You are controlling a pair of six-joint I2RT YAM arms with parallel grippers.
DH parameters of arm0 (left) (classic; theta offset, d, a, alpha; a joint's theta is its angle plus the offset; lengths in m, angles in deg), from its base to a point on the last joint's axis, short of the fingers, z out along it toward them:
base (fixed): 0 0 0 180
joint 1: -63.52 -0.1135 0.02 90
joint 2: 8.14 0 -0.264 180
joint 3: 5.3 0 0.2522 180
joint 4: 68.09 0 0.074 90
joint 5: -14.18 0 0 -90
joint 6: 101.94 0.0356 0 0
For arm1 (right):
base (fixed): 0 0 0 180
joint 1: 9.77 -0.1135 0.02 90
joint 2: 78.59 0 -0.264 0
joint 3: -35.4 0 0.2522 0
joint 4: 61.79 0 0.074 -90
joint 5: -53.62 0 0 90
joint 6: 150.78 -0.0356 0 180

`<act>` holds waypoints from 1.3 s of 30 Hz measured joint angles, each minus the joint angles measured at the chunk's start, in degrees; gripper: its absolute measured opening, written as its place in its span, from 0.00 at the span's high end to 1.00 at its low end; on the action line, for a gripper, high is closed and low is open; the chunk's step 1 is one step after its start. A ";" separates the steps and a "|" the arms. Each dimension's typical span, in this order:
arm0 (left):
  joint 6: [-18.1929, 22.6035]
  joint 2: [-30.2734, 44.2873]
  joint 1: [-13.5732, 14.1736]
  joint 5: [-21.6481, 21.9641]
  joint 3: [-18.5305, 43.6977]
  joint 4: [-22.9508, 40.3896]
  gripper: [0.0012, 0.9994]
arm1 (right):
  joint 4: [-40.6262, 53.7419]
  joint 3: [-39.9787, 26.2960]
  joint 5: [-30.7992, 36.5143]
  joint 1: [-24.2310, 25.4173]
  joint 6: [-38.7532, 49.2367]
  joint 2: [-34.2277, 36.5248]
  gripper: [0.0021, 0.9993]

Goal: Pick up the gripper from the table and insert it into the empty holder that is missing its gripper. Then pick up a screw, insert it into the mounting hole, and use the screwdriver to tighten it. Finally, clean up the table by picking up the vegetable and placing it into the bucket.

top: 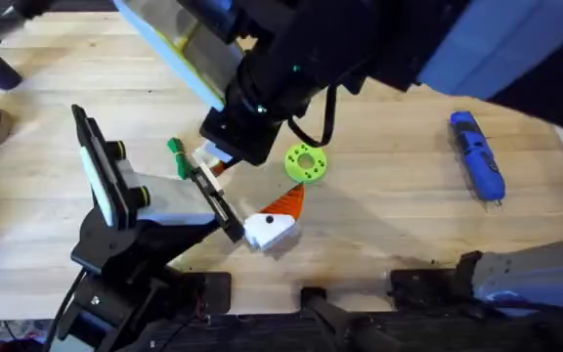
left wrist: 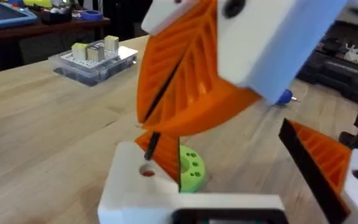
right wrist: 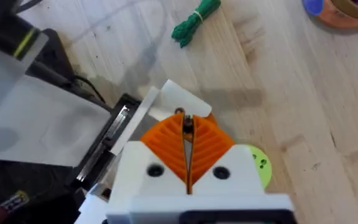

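The gripper (top: pixel 267 231) sits at the tip of the holder (top: pixel 164 200), about midway between the table's (top: pixel 389 205) near and far edges, left of middle, its mounting hole (left wrist: pixel 148 171) facing up, apparently seated to receive the fastener. The right gripper (right wrist: pixel 186 146) hangs just above it, orange pads clenched on a small dark screw (left wrist: pixel 153 144) pointing down at that hole, tip not yet in. A lime-green disc (top: pixel 304 163) lies just beyond; the screwdriver (top: pixel 477 156) waits unused near the right edge.
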State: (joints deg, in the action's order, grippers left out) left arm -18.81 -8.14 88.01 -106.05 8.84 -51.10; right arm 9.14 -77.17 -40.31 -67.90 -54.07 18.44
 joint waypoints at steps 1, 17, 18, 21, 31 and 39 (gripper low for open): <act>0.00 -0.01 0.00 0.00 0.00 0.00 0.01 | -0.01 0.00 0.00 0.00 0.01 0.01 1.00; 0.00 -0.01 0.00 -0.01 -0.01 0.00 0.01 | -0.09 0.00 -3.03 0.00 2.48 0.01 1.00; 0.00 0.00 0.00 -0.01 0.00 0.00 0.01 | -0.09 0.00 -3.03 0.00 2.57 0.01 1.00; 0.00 -0.01 0.00 -0.01 -0.01 0.00 0.01 | -0.10 -0.04 -3.04 0.00 2.63 0.36 1.00; -0.97 0.00 -0.04 0.52 -0.01 0.04 0.01 | -0.03 -0.37 -3.02 0.00 2.76 3.09 1.00; -0.83 0.00 -0.04 0.39 0.00 0.00 0.01 | -1.64 -0.37 -3.04 0.00 2.76 3.14 1.00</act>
State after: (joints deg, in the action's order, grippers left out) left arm -19.64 -8.14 87.97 -105.65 8.84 -51.10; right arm 7.49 -77.54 -43.34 -67.90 -51.31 21.57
